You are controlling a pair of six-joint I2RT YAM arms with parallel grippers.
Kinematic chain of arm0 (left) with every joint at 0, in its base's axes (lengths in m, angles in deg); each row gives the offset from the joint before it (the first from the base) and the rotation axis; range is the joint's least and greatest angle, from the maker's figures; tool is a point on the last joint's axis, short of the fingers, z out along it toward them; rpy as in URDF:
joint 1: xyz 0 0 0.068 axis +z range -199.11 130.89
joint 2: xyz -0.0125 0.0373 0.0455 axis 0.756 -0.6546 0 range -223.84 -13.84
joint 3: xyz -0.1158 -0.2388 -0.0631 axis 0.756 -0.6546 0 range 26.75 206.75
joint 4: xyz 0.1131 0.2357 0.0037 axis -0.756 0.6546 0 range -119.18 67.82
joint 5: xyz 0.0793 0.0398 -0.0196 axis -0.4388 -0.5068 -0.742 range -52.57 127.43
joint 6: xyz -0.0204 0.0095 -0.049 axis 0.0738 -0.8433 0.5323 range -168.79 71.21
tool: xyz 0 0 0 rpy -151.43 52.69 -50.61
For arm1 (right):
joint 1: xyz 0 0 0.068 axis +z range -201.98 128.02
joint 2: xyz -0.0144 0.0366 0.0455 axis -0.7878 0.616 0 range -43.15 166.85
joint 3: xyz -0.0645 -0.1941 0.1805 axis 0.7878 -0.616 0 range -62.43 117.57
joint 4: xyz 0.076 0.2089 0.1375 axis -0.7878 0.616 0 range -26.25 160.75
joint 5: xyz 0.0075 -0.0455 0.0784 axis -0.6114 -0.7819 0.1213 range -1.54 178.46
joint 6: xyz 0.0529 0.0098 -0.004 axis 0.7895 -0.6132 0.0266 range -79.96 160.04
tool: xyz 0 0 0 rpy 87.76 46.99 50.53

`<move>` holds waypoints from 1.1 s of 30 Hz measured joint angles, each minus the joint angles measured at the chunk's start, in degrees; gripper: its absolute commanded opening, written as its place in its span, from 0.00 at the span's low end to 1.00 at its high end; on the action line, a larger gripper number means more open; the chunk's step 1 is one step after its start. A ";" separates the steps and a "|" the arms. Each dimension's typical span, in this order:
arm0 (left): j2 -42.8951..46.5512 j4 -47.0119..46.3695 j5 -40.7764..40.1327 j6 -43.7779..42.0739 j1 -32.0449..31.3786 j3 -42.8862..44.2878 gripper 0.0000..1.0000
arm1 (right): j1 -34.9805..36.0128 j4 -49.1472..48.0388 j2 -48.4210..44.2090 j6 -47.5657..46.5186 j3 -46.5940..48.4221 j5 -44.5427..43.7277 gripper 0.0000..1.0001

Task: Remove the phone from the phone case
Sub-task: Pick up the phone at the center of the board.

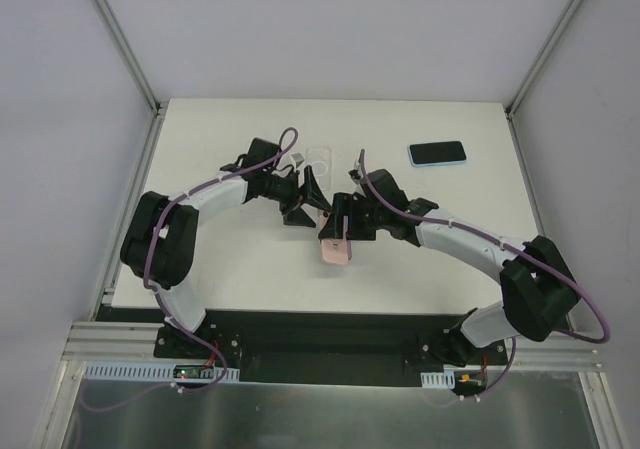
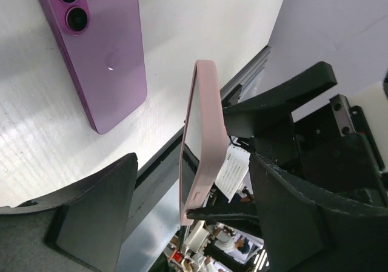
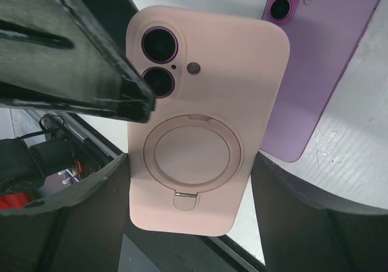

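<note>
A pink phone case [image 3: 206, 132] with a ring stand on its back hangs tilted above the table [image 1: 240, 269]. My right gripper [image 3: 188, 223] is shut on its long sides. Purple-rimmed lenses of the phone [image 3: 159, 45] show through the case's camera cut-outs. Seen from the left wrist, the phone case [image 2: 203, 157] stands edge-on between the open fingers of my left gripper [image 2: 194, 223], with a gap on each side. One right finger overlaps the case's lower end. From above, the phone case [image 1: 335, 252] pokes out below my right gripper [image 1: 338, 234], and my left gripper [image 1: 308, 204] is just behind it.
A bare purple phone [image 3: 318, 60] lies face down on the table behind the held case; the left wrist view also shows this purple phone [image 2: 106, 54]. A dark phone in a blue case [image 1: 437, 154] lies at the back right. A clear case [image 1: 318, 159] lies behind the grippers.
</note>
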 measured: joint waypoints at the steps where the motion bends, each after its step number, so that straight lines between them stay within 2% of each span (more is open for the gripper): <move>1: -0.28 0.00 -0.24 0.00 -0.35 0.00 0.69 | 0.15 0.04 0.00 -0.17 0.07 0.02 0.15; 8: -0.61 0.02 -2.16 -0.48 -2.80 0.02 0.46 | 0.39 2.14 0.00 -0.31 0.72 -0.04 0.15; 10: -0.59 -0.02 -2.69 -0.66 -2.99 0.02 0.43 | 0.39 2.86 0.09 -0.07 1.29 -0.02 0.15; 11: -0.59 -0.02 -2.73 -0.83 -2.99 0.02 0.34 | 0.39 3.34 0.20 0.09 1.77 0.00 0.15; 14: -0.59 -0.02 -2.91 -1.25 -3.26 0.02 0.15 | 0.39 4.35 0.39 0.24 3.13 0.11 0.15; 15: -0.59 -0.17 -2.78 -1.33 -3.26 0.02 0.01 | 0.44 4.76 0.55 0.28 3.54 0.11 0.16; 16: -0.59 -0.20 -2.56 -1.40 -3.26 0.07 0.00 | 0.44 4.96 0.66 0.31 3.67 0.15 0.17; 18: -0.57 -0.48 -2.05 -1.42 -3.30 0.24 0.00 | 0.59 5.31 1.11 0.31 3.89 0.24 0.27; 19: -0.57 -0.52 -2.05 -1.57 -3.34 0.24 0.00 | 0.63 5.64 1.18 0.31 4.00 0.26 0.37; 20: -0.57 -0.48 -2.03 -1.60 -3.37 0.24 0.00 | 0.74 6.23 1.18 0.28 4.22 0.15 0.68; 21: -0.57 -0.48 -2.01 -1.57 -3.37 0.24 0.00 | 0.83 6.91 1.18 0.26 4.57 -0.07 0.86; 22: -0.52 -0.52 -2.01 -1.57 -3.37 0.24 0.00 | 1.03 7.61 1.18 0.11 5.09 -0.66 0.95; 23: -0.46 -0.57 -2.01 -1.49 -3.37 0.24 0.00 | 1.40 8.44 1.16 0.04 5.62 -1.68 0.98; 26: -0.44 0.09 -5.14 -1.44 -3.61 0.20 0.00 | 3.82 13.57 0.72 -1.09 9.03 -8.68 0.96; 33: 0.28 2.78 -13.29 0.13 -3.61 0.20 0.00 | 16.35 24.04 -0.90 -4.72 20.59 -30.77 0.99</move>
